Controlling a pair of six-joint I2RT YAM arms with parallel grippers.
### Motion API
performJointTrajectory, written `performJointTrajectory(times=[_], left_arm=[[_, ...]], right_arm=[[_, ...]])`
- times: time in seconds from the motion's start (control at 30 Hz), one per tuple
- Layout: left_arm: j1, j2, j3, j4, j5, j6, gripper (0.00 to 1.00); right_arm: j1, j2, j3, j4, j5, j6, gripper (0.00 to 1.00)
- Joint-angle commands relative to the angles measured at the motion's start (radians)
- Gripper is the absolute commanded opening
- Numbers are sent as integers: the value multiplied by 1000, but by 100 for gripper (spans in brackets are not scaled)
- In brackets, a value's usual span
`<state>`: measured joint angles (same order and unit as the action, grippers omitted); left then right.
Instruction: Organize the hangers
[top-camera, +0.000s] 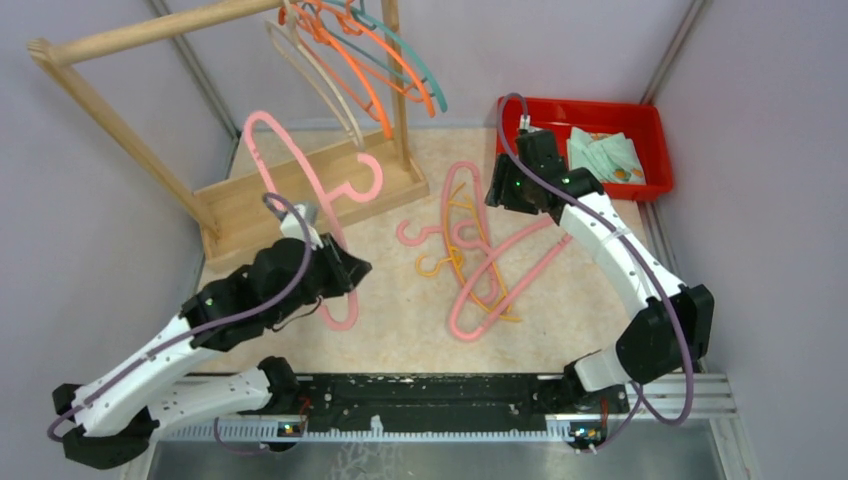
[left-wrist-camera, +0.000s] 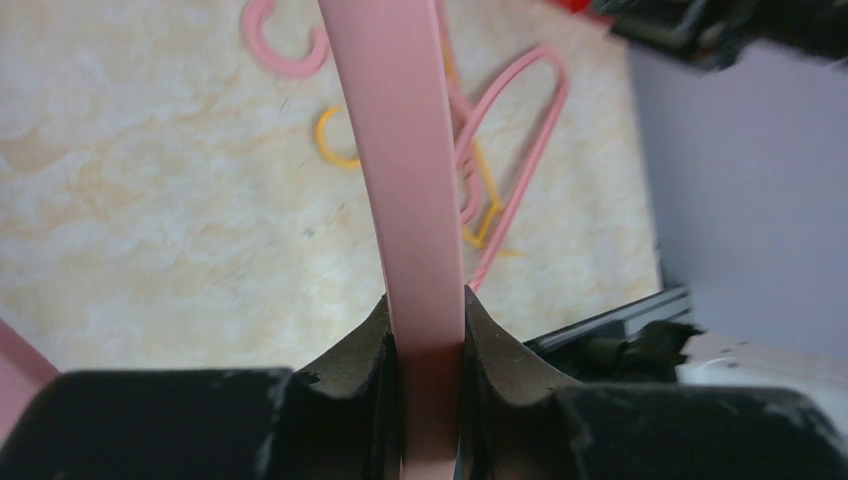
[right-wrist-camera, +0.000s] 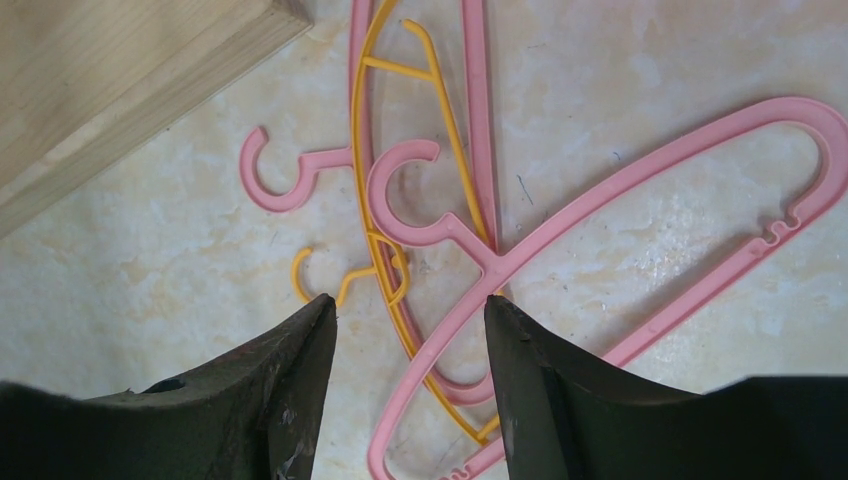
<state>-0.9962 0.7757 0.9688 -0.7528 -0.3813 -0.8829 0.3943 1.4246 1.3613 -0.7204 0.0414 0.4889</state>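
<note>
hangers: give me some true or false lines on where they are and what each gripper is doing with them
1. The left gripper is shut on a pink hanger. True.
2. The right gripper holds a yellow hanger. False: it is open and empty, above the pile of pink and yellow hangers lying on the table.
3. Orange, teal and beige hangers hang on the wooden rack's pole. True.
4. A red bin sits beside the left arm. False: the red bin is in the far right corner, by the right arm.
</note>
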Motion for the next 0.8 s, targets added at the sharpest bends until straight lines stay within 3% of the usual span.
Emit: performJointTrajectory(times=[0.0, 0.17, 0.3, 0.53, 0.77], left_arm=[[5, 28, 213, 23, -117, 79, 0], [24, 83, 350, 7, -182, 167, 0], [103, 103, 378, 45, -128, 205, 0], [410, 145, 292, 188, 246, 207, 0], [637, 246, 312, 355, 460, 240, 0]], right_arm=[[-6, 13, 3, 60, 7, -16, 57], [-6, 17, 11, 61, 12, -17, 57], [-6, 20, 18, 59, 14, -19, 57], [-5, 20, 39, 51, 14, -26, 57], [-6, -1, 29, 49, 28, -32, 57]])
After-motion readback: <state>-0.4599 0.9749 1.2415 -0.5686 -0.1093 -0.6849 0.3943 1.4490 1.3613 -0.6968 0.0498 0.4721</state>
